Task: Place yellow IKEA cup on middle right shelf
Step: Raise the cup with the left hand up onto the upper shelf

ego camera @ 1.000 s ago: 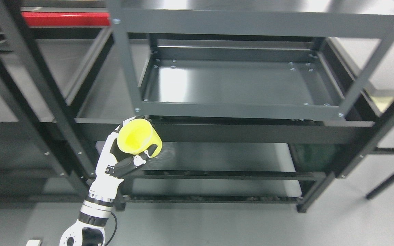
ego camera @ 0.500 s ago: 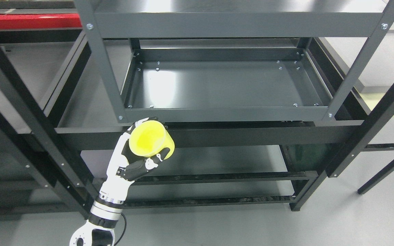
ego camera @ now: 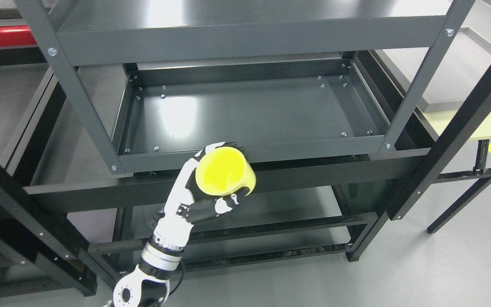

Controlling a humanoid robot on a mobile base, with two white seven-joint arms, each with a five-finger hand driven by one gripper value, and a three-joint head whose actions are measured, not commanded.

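Bright yellow plastic cup (ego camera: 226,172) is gripped by the left robot hand (ego camera: 205,194), fingers wrapped round its wall, mouth tilted toward the camera. It is held at frame centre, just before the dark grey metal shelf tray (ego camera: 249,113), likely for insertion.

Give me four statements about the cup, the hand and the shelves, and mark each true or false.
1. The left hand grips the yellow cup. True.
2. The cup stands on the grey shelf. False: it is held in front of the shelf's front edge, not on it.
3. That shelf has nothing on it. True.
4. The right hand steadies the cup. False: no right hand shows.
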